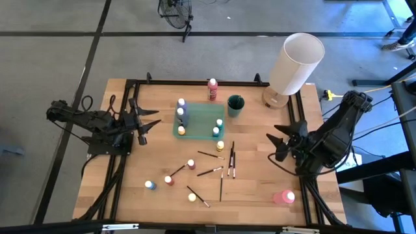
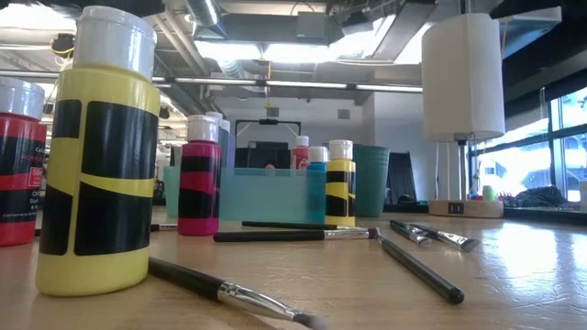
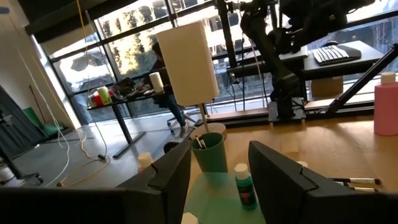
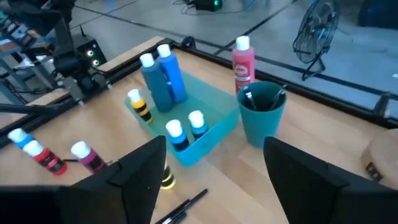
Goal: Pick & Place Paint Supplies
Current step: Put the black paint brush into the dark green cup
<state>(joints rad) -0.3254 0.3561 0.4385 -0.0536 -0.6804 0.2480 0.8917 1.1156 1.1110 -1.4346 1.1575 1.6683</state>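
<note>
Both arms stand back at the table's sides with nothing held: the left gripper [image 1: 153, 125] waits at the left edge with its fingers parted and empty, and the right gripper [image 1: 276, 144] waits at the right edge with its fingers spread wide, also empty. The step in hand appears to be choosing and approaching the next loose item. Select a piece that stands clear of its neighbours, such as the yellow bottle [image 1: 220, 145] just in front of the teal tray [image 1: 198, 115]; descend with the fingers astride the body, below the white cap, and close squarely so that the bottle does not tip. For the brushes [image 1: 229, 164] lying in a loose cluster at the table's middle, align the fingers across the handle and take one only, because several lie close together or crossing. The tray holds bottles at its edges: two taller blue or purple ones [image 4: 166, 78] at one end, a small yellow-and-black one [image 4: 139, 106] beside them, and two small ones [image 4: 186, 129] at the opposite end. The green cup [image 1: 235, 105] beside the tray holds at least one thin brush. More small bottles [image 1: 169, 180] stand near the front edge; a pink bottle [image 1: 284, 196] stands at the front right, and a red one [image 1: 212, 89] stands at the rear.
</note>
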